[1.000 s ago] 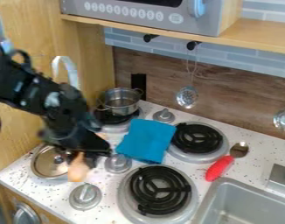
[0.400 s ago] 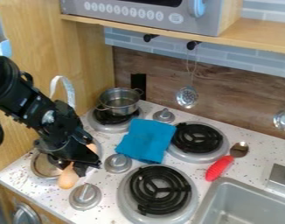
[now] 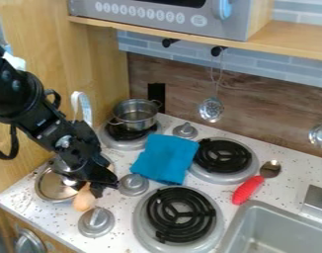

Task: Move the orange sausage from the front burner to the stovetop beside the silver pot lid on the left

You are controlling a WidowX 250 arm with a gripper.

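Observation:
The black gripper [image 3: 100, 186] is at the left of the counter, low over the right side of a metal pot lid [image 3: 49, 189]. It is shut on a tan, elongated object [image 3: 84, 199], whose rounded end sticks out below and in front of the fingers. The gripper hides the object's middle and part of the lid. A stove knob [image 3: 96, 222] stands just in front of the object, and another knob [image 3: 133, 184] is to the right of the gripper.
A metal pot [image 3: 135, 115] is on the back left burner. A blue cloth [image 3: 166, 158] lies between burners, with a red-handled spoon [image 3: 248, 189] farther right, near the grey sink [image 3: 253, 222]. Ladles hang on the back wall.
The gripper has come down and slightly left overall, with the tan object held and tilted differently. Since the middle frame both have shifted a little. The pot, cloth and spoon have stayed put.

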